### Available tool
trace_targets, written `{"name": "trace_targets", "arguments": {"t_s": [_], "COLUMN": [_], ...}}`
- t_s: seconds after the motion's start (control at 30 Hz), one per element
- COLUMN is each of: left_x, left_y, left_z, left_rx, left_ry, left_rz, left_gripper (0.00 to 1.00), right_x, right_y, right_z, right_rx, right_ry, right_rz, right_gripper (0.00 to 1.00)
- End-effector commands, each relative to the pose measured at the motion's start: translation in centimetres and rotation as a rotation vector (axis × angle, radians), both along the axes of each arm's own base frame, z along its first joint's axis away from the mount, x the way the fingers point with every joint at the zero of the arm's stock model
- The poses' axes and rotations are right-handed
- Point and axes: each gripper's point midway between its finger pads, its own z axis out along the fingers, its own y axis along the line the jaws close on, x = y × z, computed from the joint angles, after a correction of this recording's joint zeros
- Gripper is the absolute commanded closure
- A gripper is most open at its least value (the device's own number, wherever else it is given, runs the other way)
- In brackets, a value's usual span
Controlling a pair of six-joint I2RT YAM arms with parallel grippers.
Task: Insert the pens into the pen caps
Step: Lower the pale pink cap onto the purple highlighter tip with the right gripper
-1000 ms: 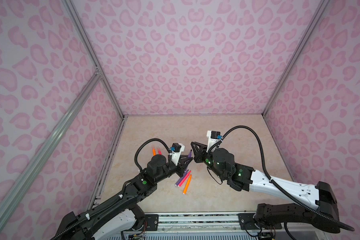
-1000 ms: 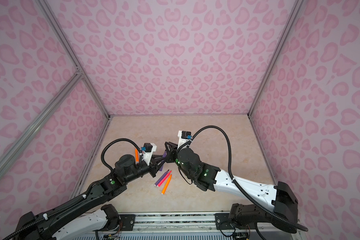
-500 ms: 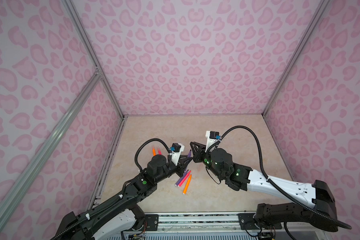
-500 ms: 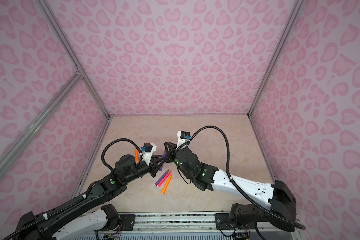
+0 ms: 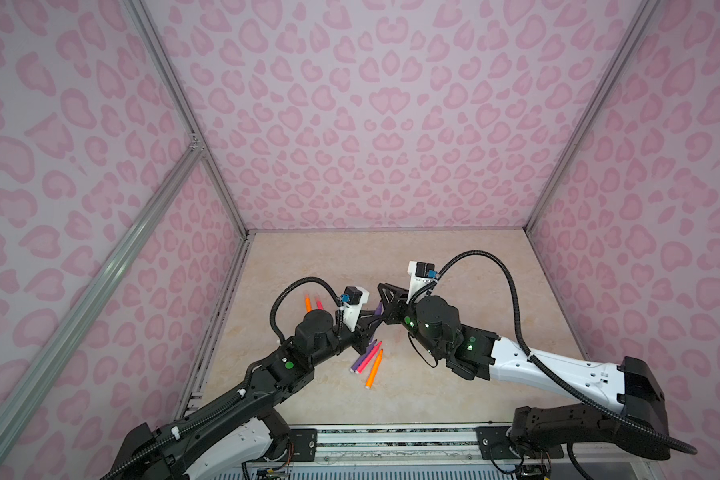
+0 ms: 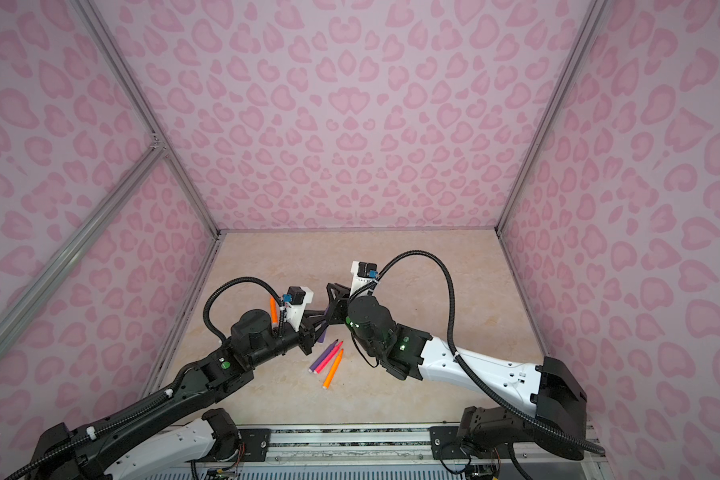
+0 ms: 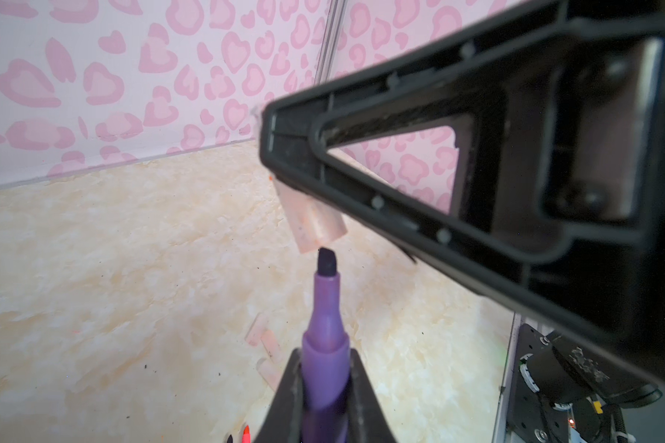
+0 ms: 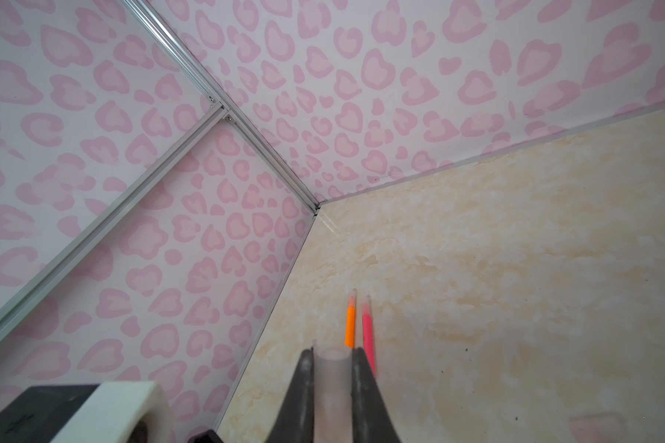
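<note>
L pincer [image 7: 323, 368] grips purple pen [image 7: 325, 307]; tip just beside cap [image 7: 315, 226] in R pincer [image 8: 331, 356]

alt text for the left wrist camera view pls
The left gripper holds a purple pen, its dark tip at the mouth of a clear cap held by the right gripper. Loose caps lie on the beige table, pink heart-print walls behind.

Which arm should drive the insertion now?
Probably right: the left gripper holds the purple pen, tip at the mouth of the cap; the left gripper need only hold the pen steady.
</note>
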Motion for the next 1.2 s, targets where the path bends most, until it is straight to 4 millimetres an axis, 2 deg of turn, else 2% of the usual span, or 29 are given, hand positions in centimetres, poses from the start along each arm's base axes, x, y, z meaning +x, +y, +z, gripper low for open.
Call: {"name": "trace_targets", "arguments": {"t_s": [0.0,0.43,0.57,0.77,1.17], "left_x": [0.3,0.8,0.2,-1.0,-2.9], "left_y": [0.1,0.9,1.0,1.2,1.6], "left_z": [1.0,1.0,1.6,2.9,4.5], "left_rx": [-0.031,-0.049,-0.078,-0.135,-0.203], "left_ry": [-0.031,-0.018,-0.035,-0.074,-0.127], "left_rz": [0.013,0.074,0.053,0.012,-0.051], "left_gripper": [0.97,0.96,0.96,0.97,0.96], "right_x": [0.0,-1.6,-2.3,-4.0,-6.8], "right_y": [0.3,1.2,1.8,2.4,2.1], "right_z": [-0.1,-0.5,-1.1,-0.8,-0.2], "right_rx": [0.003,0.001,0.016,0.044,0.100], "right_ry": [0.002,-0.019,-0.032,-0.090,-0.207], "right_rz": [0.002,0.025,0.059,0.113,0.224], "right_gripper": [1.00,1.00,1.00,1.00,1.00]}}
